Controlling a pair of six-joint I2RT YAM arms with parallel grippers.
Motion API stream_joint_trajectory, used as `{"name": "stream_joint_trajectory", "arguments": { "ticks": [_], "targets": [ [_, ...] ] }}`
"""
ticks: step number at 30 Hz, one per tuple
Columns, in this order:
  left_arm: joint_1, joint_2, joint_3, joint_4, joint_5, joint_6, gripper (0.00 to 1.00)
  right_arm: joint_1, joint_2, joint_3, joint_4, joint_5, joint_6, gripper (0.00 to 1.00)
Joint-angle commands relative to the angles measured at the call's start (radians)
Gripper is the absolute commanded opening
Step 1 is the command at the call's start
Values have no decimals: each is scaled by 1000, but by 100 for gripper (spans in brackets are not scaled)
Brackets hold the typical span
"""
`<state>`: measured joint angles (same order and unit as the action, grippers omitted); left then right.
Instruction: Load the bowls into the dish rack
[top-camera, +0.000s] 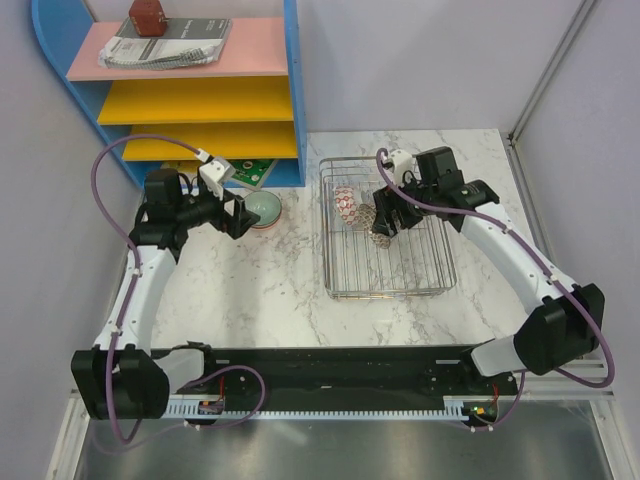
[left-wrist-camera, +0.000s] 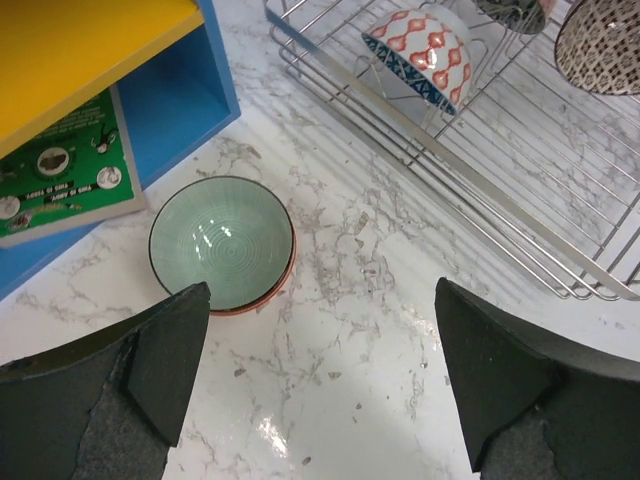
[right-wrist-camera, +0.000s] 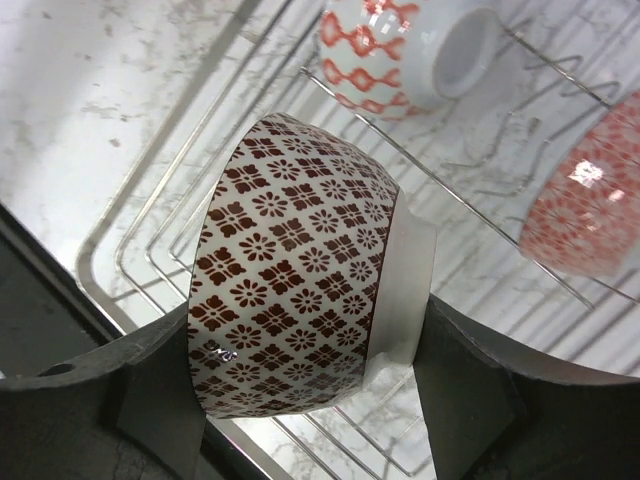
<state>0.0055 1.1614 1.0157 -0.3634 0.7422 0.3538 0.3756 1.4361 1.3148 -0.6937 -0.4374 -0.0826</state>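
The chrome wire dish rack (top-camera: 392, 294) stands right of centre. My right gripper (top-camera: 385, 226) hangs over its middle, shut on a white bowl with a dark brown flower pattern (right-wrist-camera: 300, 270), held on its side above the wires. In the rack lie a red-and-white bowl (right-wrist-camera: 400, 50) and a pink-red patterned bowl (right-wrist-camera: 590, 200). A pale green bowl (left-wrist-camera: 222, 240) sits nested in a red-rimmed bowl (left-wrist-camera: 281, 285) on the marble, left of the rack (left-wrist-camera: 450, 150). My left gripper (left-wrist-camera: 320, 380) is open and empty, just near of the green bowl (top-camera: 266, 209).
A blue shelf unit (top-camera: 200, 100) with yellow and pink shelves stands at the back left, close behind the green bowl. A green booklet (left-wrist-camera: 60, 170) lies in its bottom shelf. Walls close in both sides.
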Motion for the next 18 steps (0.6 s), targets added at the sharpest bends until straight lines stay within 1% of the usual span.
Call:
{"name": "stream_joint_trajectory", "arguments": {
  "ticks": [1,6,9,18],
  "targets": [
    [39,-60,-40,11,-50,-35,100,-4,-60,-11,-35,167,-101,0],
    [57,-89,-57,-2,-58,-32,100,-4,-46,-34,-76,285,-173,0],
    [63,-101,-58,-6,-58,-29,100,-3,-40,-57,-84,318,-207,0],
    [86,-114,-80,-9,-50,-22,100,14,-20,-94,-90,471,-261,0]
  ]
}}
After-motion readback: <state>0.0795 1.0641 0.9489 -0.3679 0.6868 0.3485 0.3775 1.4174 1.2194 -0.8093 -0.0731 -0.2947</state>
